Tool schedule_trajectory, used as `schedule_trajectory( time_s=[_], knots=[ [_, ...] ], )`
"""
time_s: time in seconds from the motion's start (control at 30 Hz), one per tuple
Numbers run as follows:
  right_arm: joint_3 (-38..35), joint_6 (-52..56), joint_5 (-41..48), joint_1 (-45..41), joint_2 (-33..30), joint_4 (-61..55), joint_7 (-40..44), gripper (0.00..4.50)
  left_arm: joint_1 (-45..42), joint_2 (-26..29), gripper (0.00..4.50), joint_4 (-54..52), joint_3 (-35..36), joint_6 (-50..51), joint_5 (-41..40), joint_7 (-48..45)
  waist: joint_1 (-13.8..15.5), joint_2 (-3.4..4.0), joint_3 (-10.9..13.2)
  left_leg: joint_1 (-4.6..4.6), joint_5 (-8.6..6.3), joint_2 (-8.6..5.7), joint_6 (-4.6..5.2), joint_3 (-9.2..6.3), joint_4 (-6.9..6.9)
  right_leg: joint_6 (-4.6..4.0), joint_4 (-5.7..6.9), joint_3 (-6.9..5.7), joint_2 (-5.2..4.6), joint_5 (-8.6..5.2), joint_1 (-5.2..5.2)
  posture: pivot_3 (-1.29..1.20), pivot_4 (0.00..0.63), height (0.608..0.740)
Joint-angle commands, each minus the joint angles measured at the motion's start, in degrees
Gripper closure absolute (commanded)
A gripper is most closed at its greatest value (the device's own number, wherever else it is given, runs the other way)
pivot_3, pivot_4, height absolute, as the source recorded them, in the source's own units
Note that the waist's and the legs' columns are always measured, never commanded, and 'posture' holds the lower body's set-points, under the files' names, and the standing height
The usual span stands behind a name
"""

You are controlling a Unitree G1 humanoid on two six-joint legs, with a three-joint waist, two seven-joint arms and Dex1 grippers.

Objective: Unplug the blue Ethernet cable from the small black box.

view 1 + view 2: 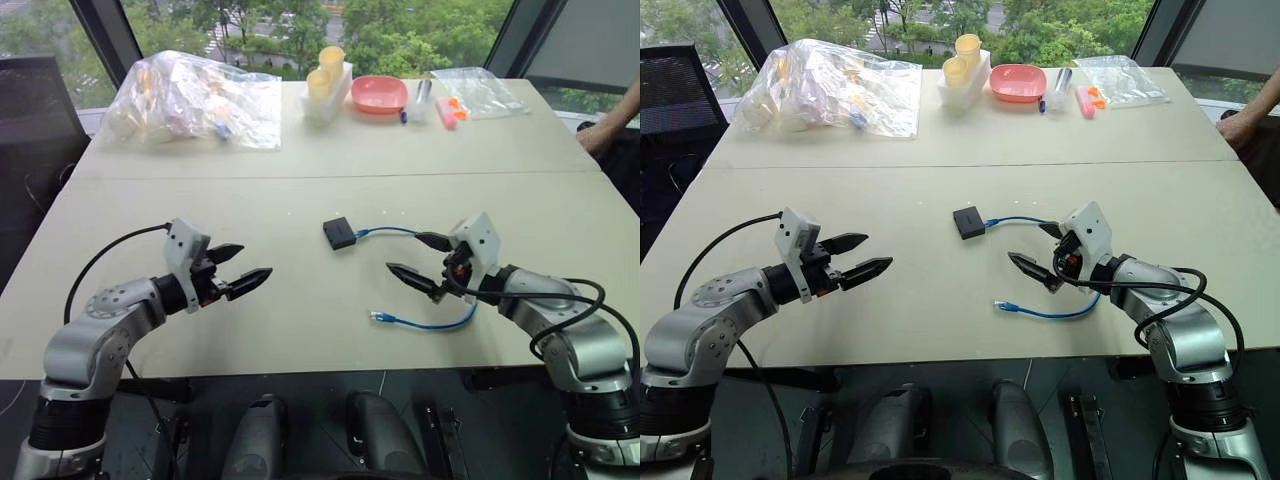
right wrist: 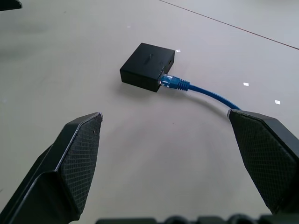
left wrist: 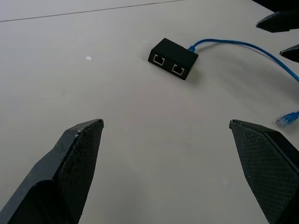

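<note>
Two hands — left hand (image 1: 247,267), right hand (image 1: 417,259) — hover spread wide either side of the small black box (image 1: 339,233), blue Ethernet cable (image 2: 196,88) still plugged in — seemingly poised to brace and pull.

The middle stretch of the blue Ethernet cable (image 1: 425,322) runs behind the right gripper (image 1: 418,262), so its path there is hidden. At the table's far left corner, the contents of the crinkled plastic bag (image 1: 195,100) are too blurred to tell. Near the far edge, the small items beside the pink bowl (image 1: 379,94) are too small to identify. A person's hand (image 1: 600,135) at the table's right edge is cut off by the picture's edge.
</note>
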Motion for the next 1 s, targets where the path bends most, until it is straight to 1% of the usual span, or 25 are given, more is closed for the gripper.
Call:
schedule_trajectory(
  time_s=[0.03,0.43,0.57,0.67,0.77,0.9,1.0],
  knots=[
    [0.0,0.1,0.3,-0.4,0.2,-3.1,-0.6,0.00,-1.1,0.8,0.04,0.1,1.0,-2.2,0.2,-1.2,0.0,0.00,0.0,0.00,0.00,0.00,0.00,0.00,0.00,0.00,0.00,0.00,0.00,0.00,0.00,0.00,0.150,0.740],
    [0.3,-0.4,-0.1,-1.2,0.1,-2.1,-0.4,0.00,-1.8,0.3,0.04,1.9,0.1,-4.2,1.7,-1.4,0.0,0.00,0.0,0.00,0.00,0.00,0.00,0.00,0.00,0.00,0.00,0.00,0.00,0.00,0.00,0.00,0.150,0.740],
    [1.3,-2.4,-1.1,-3.6,-0.6,1.0,1.3,0.00,-3.3,1.2,0.04,3.3,0.1,-5.5,2.7,-2.4,0.0,0.00,0.0,0.00,0.00,0.00,0.00,0.00,0.00,0.00,0.00,0.00,0.00,0.00,0.00,0.00,0.150,0.740],
    [3.4,-3.5,-1.7,-10.6,0.1,7.5,4.2,0.00,-5.8,3.5,0.04,6.1,0.0,-7.3,3.3,-6.3,-0.2,0.00,0.0,0.00,0.00,-0.08,0.00,0.01,0.06,-0.05,0.00,-0.01,0.02,0.03,-0.01,0.00,0.150,0.740],
    [6.1,-7.4,-4.1,-17.1,0.8,16.1,7.8,0.00,-6.9,7.6,0.04,7.5,-1.2,-7.4,2.8,-12.7,-0.4,0.00,0.0,0.03,0.00,-0.05,0.00,0.06,0.05,-0.11,0.01,0.00,0.06,0.07,-0.03,0.00,0.150,0.740],
    [11.5,-14.6,-10.2,-24.9,0.8,30.5,13.3,0.00,-9.8,11.5,0.04,9.3,-1.5,-6.3,1.4,-19.0,-0.2,0.00,0.0,-0.02,0.00,-0.05,0.00,0.06,-0.08,-0.10,0.00,-0.01,0.10,0.06,-0.11,0.00,0.150,0.740],
    [15.8,-21.1,-15.3,-32.3,3.5,44.1,16.5,0.00,-12.0,12.8,0.04,10.8,-1.2,-5.5,1.0,-21.1,-0.2,-0.01,0.0,-0.06,0.01,-0.07,0.01,0.08,-0.06,-0.08,-0.01,-0.01,0.08,0.05,-0.12,0.00,0.150,0.740]
  ],
)
